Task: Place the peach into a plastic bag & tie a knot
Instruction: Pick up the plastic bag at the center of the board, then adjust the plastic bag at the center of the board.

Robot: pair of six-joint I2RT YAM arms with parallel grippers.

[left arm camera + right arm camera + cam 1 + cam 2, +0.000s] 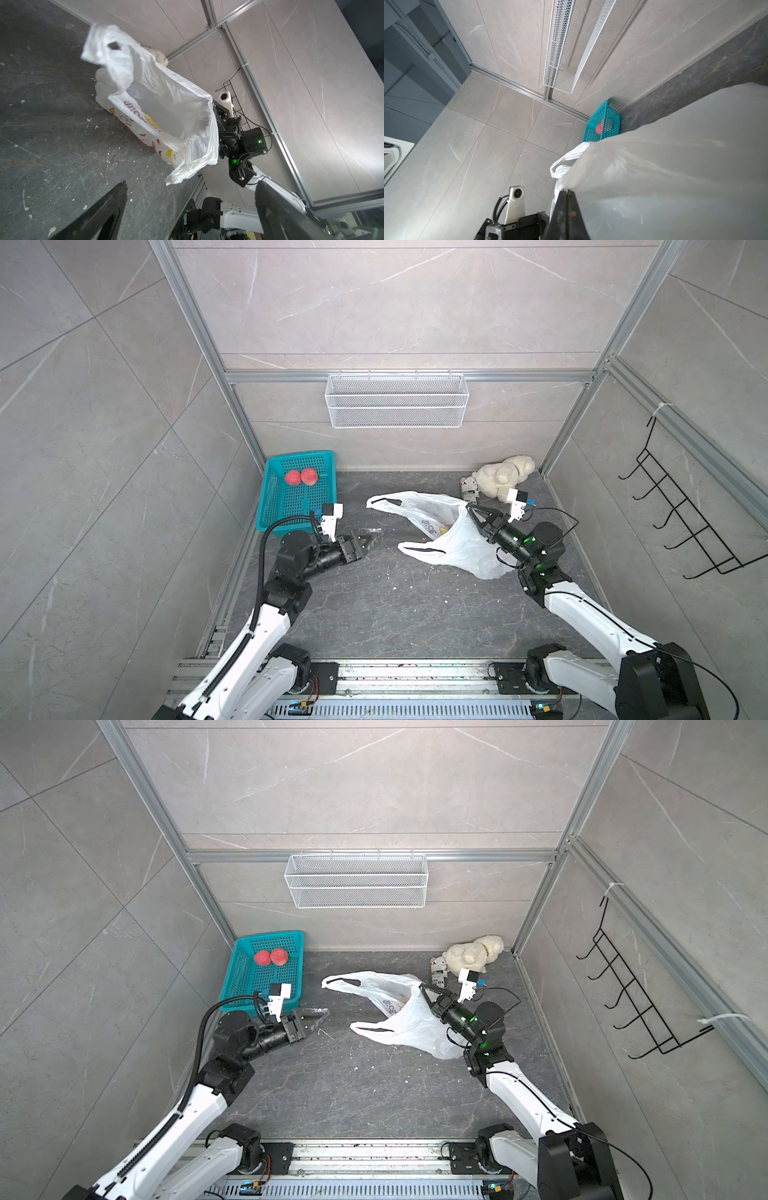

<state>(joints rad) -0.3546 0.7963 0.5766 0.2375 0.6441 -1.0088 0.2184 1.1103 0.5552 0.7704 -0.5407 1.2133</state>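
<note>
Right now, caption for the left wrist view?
Right gripper, jaws shut on the bag rim, holds its mouth open facing the open left gripper.

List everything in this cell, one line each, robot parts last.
plastic bag: one, translucent white with cartoon print, mid-table, mouth held up
peaches: two, pinkish red, inside the basket
basket: one, teal, far left corner of table
plush toy: one, cream, far right corner
small printed container: one, white with dark print, beside the plush toy
wire shelf: one, white, on back wall
hook rack: one, black, on right wall
left tool: one, black, open and empty, between basket and bag
right tool: one, black, shut on the bag's rim
</note>
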